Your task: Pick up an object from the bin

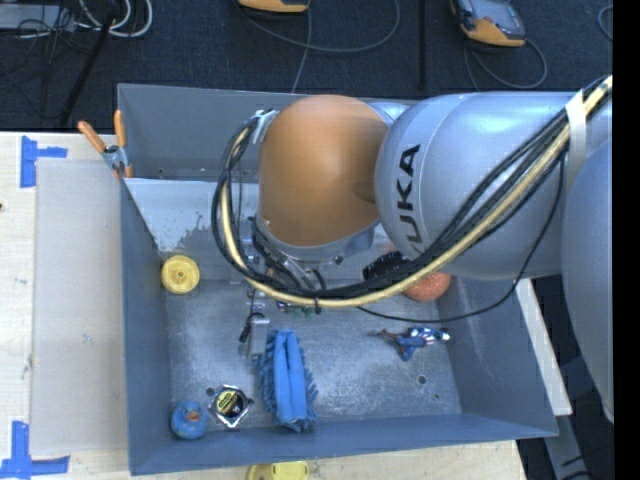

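One blue brush (287,378) lies beside the jaws (clenched or released, I cannot tell).

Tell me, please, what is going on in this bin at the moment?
The KUKA arm has reached into the grey bin from the right. Its tool hangs low near the floor, by the upper end of a blue bristly brush at the front middle. Nothing is visibly picked up yet. A yellow disc lies to the left, and a small blue toy and an orange ball lie to the right.
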Robot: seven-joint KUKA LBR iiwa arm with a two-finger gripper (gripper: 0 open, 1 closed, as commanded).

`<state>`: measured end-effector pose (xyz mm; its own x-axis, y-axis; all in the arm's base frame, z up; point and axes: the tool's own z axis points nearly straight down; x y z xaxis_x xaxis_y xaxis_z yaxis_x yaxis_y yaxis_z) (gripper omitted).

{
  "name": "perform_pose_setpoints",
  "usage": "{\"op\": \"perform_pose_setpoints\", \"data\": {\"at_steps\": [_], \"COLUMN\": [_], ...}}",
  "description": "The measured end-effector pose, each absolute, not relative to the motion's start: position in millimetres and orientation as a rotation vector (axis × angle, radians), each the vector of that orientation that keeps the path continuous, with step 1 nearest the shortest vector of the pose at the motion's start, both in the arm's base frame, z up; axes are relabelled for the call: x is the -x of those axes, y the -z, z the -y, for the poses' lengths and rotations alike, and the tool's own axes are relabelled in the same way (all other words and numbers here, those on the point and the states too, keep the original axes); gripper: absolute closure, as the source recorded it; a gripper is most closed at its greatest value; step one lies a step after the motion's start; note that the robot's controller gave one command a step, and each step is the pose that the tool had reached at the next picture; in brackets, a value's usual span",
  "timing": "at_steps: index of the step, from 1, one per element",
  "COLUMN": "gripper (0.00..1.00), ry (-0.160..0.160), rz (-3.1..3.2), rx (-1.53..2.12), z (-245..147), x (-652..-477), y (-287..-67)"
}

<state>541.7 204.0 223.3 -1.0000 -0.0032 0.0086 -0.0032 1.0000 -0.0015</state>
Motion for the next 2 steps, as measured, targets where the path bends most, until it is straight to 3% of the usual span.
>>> {"op": "perform_pose_setpoints", "data": {"at_steps": [1, 2], "gripper": [0.0, 0.0], "ry": [0.0, 0.001], "rz": [3.141, 3.136], "rx": [0.002, -0.215], "z": [-203, -199], "x": [-543.5, -528.5], "y": [-228, -190]}}
